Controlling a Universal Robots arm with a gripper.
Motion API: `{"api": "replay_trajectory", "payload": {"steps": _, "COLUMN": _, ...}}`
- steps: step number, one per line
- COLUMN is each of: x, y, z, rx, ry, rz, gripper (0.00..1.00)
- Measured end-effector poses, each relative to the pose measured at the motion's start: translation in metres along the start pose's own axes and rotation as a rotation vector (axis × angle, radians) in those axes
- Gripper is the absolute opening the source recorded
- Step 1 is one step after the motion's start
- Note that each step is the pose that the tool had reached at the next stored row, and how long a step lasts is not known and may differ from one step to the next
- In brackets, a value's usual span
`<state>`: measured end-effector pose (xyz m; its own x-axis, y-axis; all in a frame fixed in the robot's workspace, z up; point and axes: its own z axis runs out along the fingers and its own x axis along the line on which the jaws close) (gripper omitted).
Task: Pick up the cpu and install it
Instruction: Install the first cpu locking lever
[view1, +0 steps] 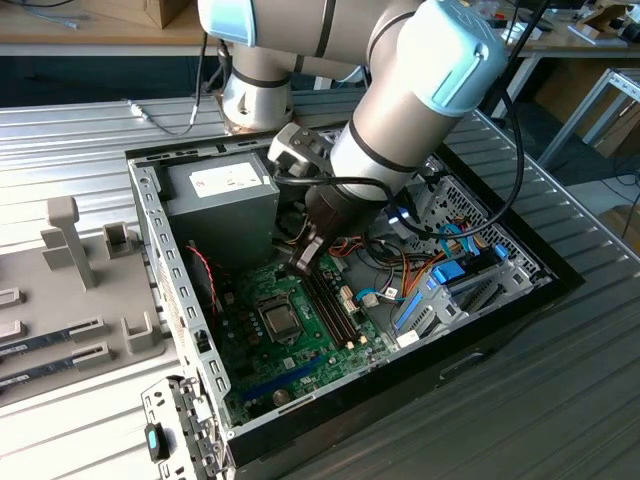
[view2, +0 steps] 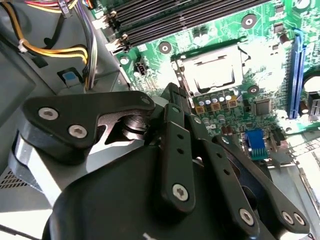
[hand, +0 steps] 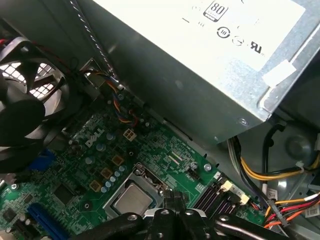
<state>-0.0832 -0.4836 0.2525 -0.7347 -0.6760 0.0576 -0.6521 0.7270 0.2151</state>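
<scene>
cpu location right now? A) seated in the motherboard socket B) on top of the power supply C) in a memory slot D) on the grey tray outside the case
A: the cpu lies flat inside the socket frame on the motherboard, its silver top showing in both wrist views and the exterior view, with the gripper above the board beside it.

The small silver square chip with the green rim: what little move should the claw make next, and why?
Probably a short, slow lift straight up. The small flat silver square chip already seems to lie in its square metal socket frame on the green circuit board, and the claw hangs close above, near cables.
</scene>
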Motion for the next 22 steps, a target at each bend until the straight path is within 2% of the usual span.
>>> {"api": "replay_trajectory", "payload": {"steps": 2, "x": 0.0002, "y": -0.0009, "z": 0.0000, "rx": 0.0027, "ry": 0.0096, "rz": 0.002, "gripper": 0.11}}
{"api": "replay_trajectory", "payload": {"steps": 5, "x": 0.0007, "y": -0.0028, "z": 0.0011, "rx": 0.0002, "ry": 0.0184, "rz": 0.004, "gripper": 0.11}}
{"api": "replay_trajectory", "payload": {"steps": 7, "x": -0.0027, "y": -0.0074, "z": 0.0021, "rx": -0.0094, "ry": 0.0328, "rz": 0.007, "gripper": 0.11}}
{"api": "replay_trajectory", "payload": {"steps": 9, "x": -0.0054, "y": -0.0104, "z": 0.0030, "rx": -0.0171, "ry": 0.0409, "rz": 0.008, "gripper": 0.11}}
{"api": "replay_trajectory", "payload": {"steps": 11, "x": -0.0055, "y": -0.0115, "z": 0.0036, "rx": -0.0198, "ry": 0.0445, "rz": 0.008, "gripper": 0.11}}
{"api": "replay_trajectory", "payload": {"steps": 17, "x": -0.0033, "y": -0.0149, "z": 0.0064, "rx": -0.0213, "ry": 0.0476, "rz": 0.009, "gripper": 0.11}}
{"api": "replay_trajectory", "payload": {"steps": 22, "x": 0.0010, "y": -0.0228, "z": 0.0120, "rx": -0.0299, "ry": 0.0577, "rz": 0.011, "gripper": 0.11}}
